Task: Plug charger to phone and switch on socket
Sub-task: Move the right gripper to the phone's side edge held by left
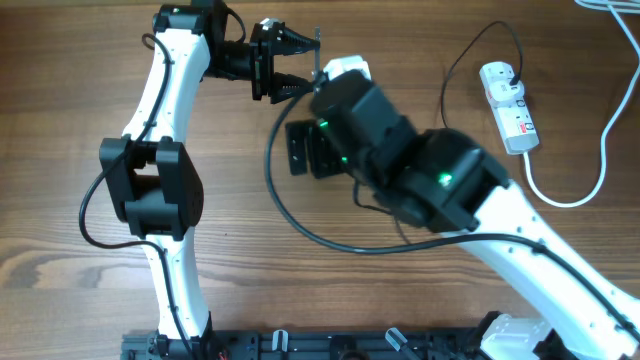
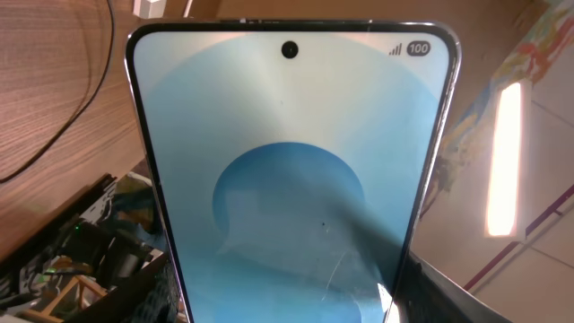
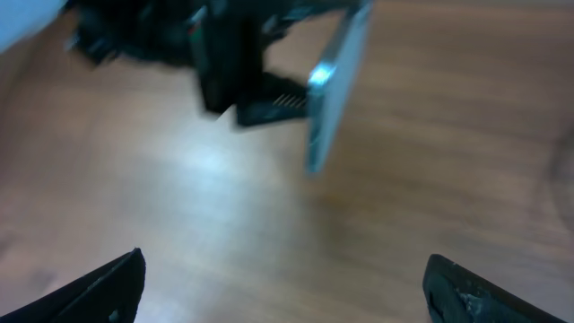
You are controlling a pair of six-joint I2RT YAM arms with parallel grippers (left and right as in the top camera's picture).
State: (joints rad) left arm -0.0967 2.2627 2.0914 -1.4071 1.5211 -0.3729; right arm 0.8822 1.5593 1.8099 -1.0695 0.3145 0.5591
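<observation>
The left end effector (image 1: pixel 310 64) pinches the phone (image 2: pixel 287 179) clear of the worktop (image 1: pixel 80 120), its length running out from the grip, edge-on ahead of the spread, empty right end effector (image 3: pixel 287 269), which hangs nearer the charger cable (image 1: pixel 300 225)

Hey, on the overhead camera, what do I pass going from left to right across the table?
The left arm's bulky black elbow joint → left hand gripping the thin blue-screened smartphone → right arm's black wrist housing → short white power strip with red switches → thick white cord.
</observation>
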